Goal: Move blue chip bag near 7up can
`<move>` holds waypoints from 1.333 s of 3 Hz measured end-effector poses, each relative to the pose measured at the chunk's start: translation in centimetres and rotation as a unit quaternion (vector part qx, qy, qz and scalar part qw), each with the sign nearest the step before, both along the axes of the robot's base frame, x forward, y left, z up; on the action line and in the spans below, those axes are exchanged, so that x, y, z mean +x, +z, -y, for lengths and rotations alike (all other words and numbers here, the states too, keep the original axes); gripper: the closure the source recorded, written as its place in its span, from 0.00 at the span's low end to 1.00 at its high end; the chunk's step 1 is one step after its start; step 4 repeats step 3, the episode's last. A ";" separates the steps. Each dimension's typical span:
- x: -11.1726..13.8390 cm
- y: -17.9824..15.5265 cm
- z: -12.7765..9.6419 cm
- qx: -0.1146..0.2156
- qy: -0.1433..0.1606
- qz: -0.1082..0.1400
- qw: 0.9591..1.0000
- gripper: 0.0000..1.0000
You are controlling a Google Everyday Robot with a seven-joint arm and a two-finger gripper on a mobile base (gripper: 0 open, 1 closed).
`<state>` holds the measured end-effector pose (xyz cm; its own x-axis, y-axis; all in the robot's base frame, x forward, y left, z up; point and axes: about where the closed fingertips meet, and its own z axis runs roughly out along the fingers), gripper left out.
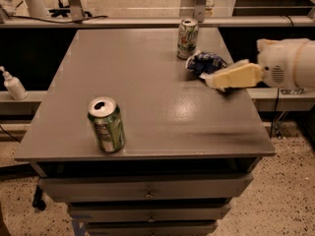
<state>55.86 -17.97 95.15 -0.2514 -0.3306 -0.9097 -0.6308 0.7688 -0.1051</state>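
The blue chip bag [206, 62] lies crumpled on the grey table [147, 97] at the far right. It sits just right of and in front of the 7up can [187, 37], a small gap apart. The 7up can stands upright near the table's far edge. My gripper [213, 80], cream-coloured on a white arm [288, 63], reaches in from the right. Its tip is well above the table, off the bag's near right edge. The bag rests on the table, not lifted.
A deeper green can [106, 125] with a white label stands upright at the front left of the table. Drawers [147, 193] are under the tabletop. A white pump bottle [12, 85] stands on a ledge to the left.
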 end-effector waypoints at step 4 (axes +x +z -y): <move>-7.4 0.2 7.9 -0.012 0.027 0.047 0.998 0.00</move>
